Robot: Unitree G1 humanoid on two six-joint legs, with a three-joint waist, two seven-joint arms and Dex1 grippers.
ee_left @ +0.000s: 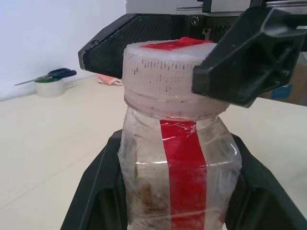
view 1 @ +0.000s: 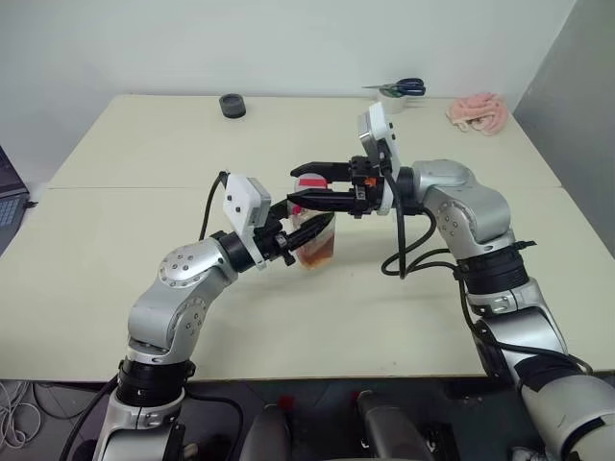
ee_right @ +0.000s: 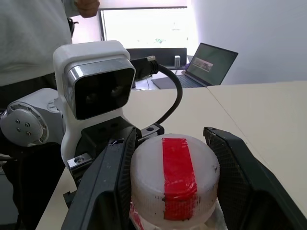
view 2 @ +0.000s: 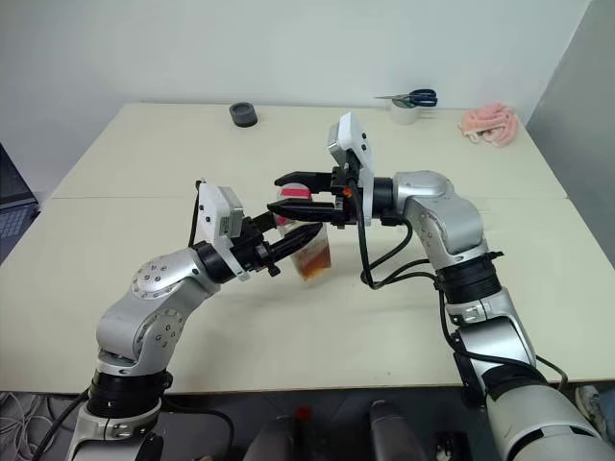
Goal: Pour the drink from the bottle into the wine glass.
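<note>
A laptop (view 1: 10, 197) is seen at the far left edge, off the cream table (view 1: 144, 279). A black tape roll (view 1: 232, 106) lies near the table's back edge. Toward the middle, the bottle (view 1: 317, 240) is held upright just above the tabletop by the left gripper (view 1: 306, 233), whose jaws are clenched on its squarish body. A red label strip runs up the bottle's front, and a little amber drink (view 1: 319, 253) sits in its bottom. The white cap (ee_left: 165, 76), marked with red tape, is grasped from the side by the right gripper (view 1: 306, 186), one finger on each side of it. At the back right, scissors (view 1: 402, 88) rest on a white tape roll (view 1: 392, 102), and a pink cloth (view 1: 478, 111) lies further right.
</note>
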